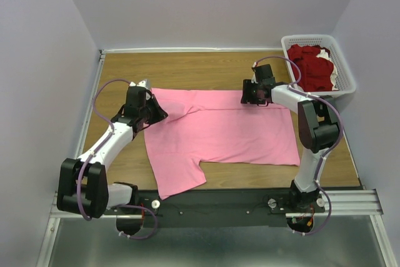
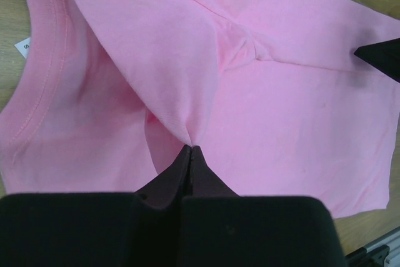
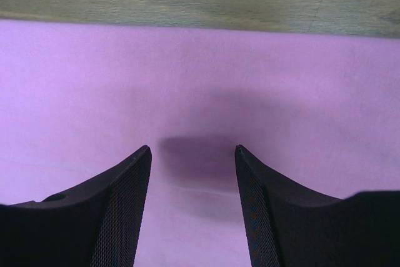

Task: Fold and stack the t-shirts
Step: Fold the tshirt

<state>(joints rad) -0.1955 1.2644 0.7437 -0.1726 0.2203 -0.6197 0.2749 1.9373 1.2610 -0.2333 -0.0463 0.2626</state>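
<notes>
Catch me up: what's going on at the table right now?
A pink t-shirt lies spread on the wooden table, partly folded. The left gripper is shut on a pinch of the cloth at the collar end, pulling it up into a ridge. The right gripper is open, just over the shirt near its far edge. The dark red shirts sit piled in the white basket at the far right corner.

Soft matt pink cloth t-shirt (image 1: 231, 130) on wood-grain table (image 1: 187, 67)

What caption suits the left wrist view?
Left gripper, jaws shut, pinches a raised fold of the bright pink cloth t-shirt.
</notes>
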